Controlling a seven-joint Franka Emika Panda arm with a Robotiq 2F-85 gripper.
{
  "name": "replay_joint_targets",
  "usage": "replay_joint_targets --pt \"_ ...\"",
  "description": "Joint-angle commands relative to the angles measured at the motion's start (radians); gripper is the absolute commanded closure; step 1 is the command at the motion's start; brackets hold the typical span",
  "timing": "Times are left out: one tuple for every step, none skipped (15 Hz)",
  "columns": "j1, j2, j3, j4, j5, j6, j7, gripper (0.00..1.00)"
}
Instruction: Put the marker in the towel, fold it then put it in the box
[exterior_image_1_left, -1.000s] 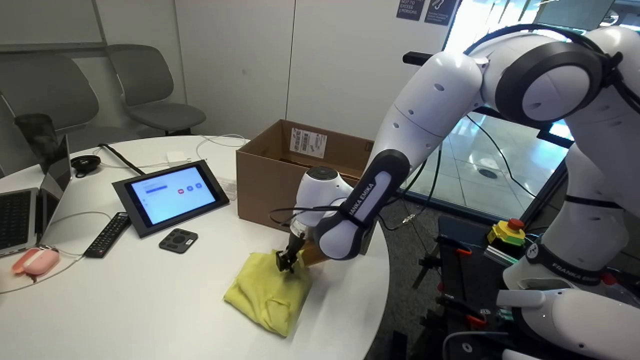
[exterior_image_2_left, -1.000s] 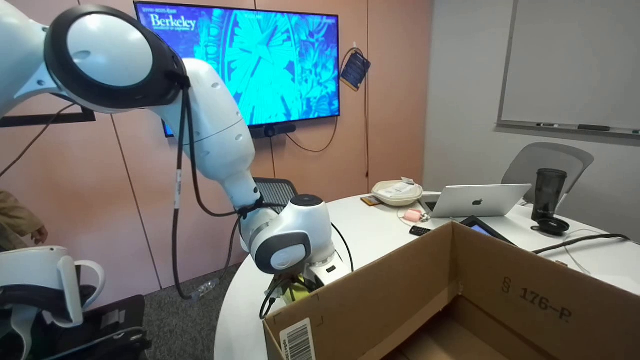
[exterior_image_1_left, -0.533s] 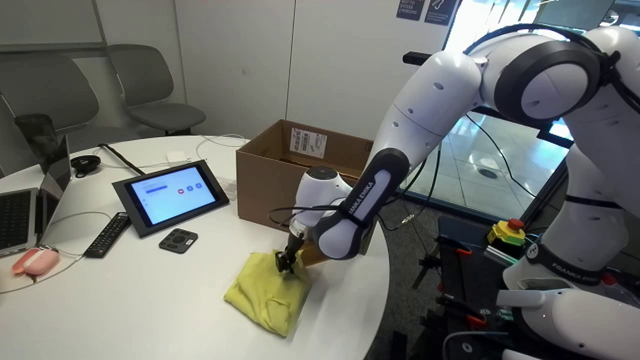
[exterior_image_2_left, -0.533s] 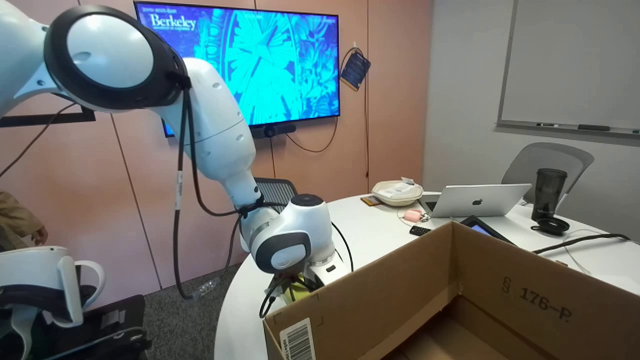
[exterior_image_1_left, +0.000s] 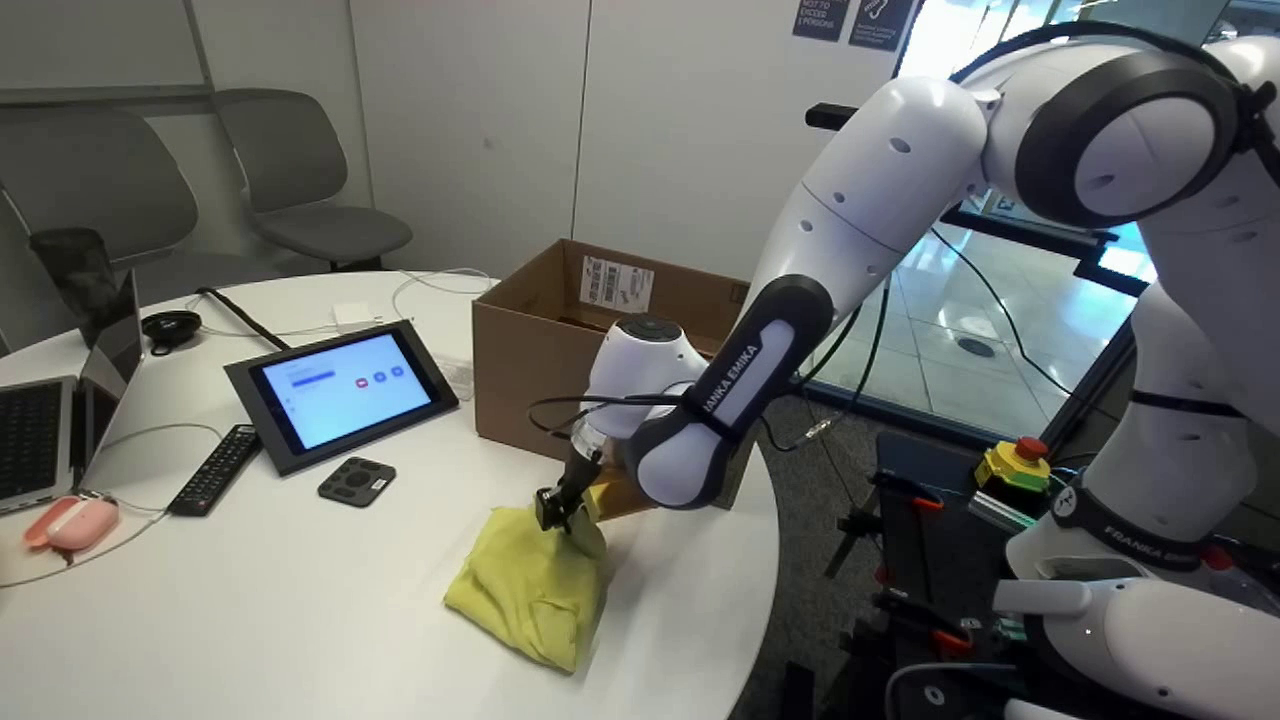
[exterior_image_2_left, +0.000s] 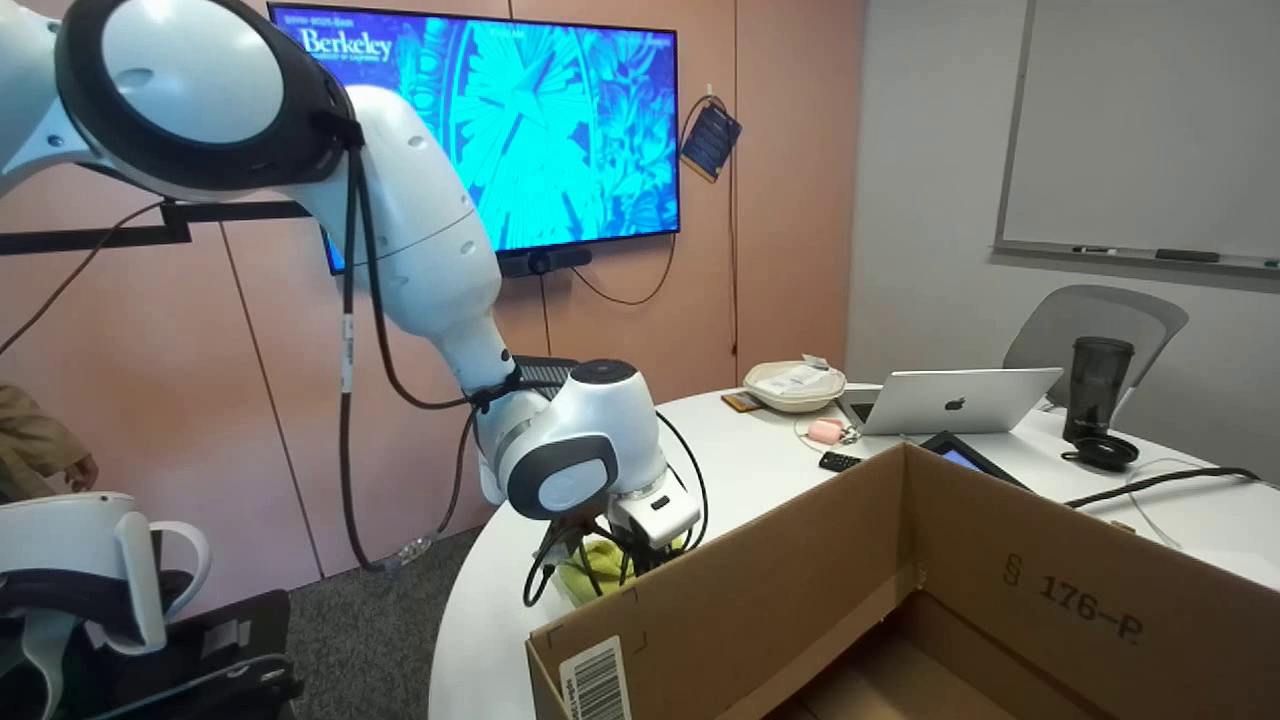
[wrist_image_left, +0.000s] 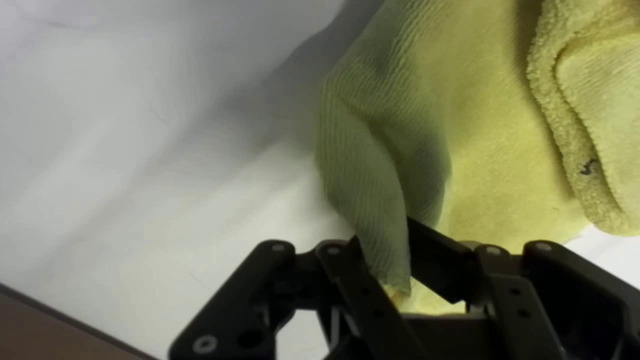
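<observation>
Pinches towel (exterior_image_1_left: 520, 600) btwn fingers (wrist_image_left: 437, 260) at edge nearest box (exterior_image_1_left: 530, 370); has bulk on table (exterior_image_1_left: 300, 600), running opp. way. Prob. needs a fold or a lift up into box, just behind fingers in an exterior view. Can't see marker; poss. wrapped inside. Can read "FRANKA EMIKA" on arm base (exterior_image_1_left: 1160, 470), "176-P" inside box, "Berkeley" on screen (exterior_image_2_left: 510, 140), w/ Apple logo (exterior_image_2_left: 954, 404) on laptop (exterior_image_2_left: 1000, 400).

In an exterior view you look down at the table (exterior_image_1_left: 300, 600); in an exterior view, over the box (exterior_image_2_left: 790, 585). Both show both. Your wrist view: towel (wrist_image_left: 492, 120), up close.
</observation>
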Motion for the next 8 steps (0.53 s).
replay_joint_targets --pt "0.01 -0.062 0.014 -0.046 0.005 0.039 -0.035 0.98" --pt "0.021 -0.059 0.015 -0.039 0.0 0.036 -0.04 0.98" --pt "0.032 -0.053 0.019 -0.026 -0.009 0.026 -0.051 0.98" --pt "0.033 -0.048 0.034 -0.016 -0.013 0.02 -0.07 0.98" --pt "0.042 -0.04 0.043 -0.006 -0.02 0.02 -0.087 0.98" --pt "0.058 -0.031 0.05 0.004 -0.031 0.016 -0.104 0.98" --pt "0.076 -0.03 0.05 0.007 -0.04 0.01 -0.119 0.98" --pt "0.101 -0.025 0.047 0.013 -0.054 0.007 -0.136 0.98"
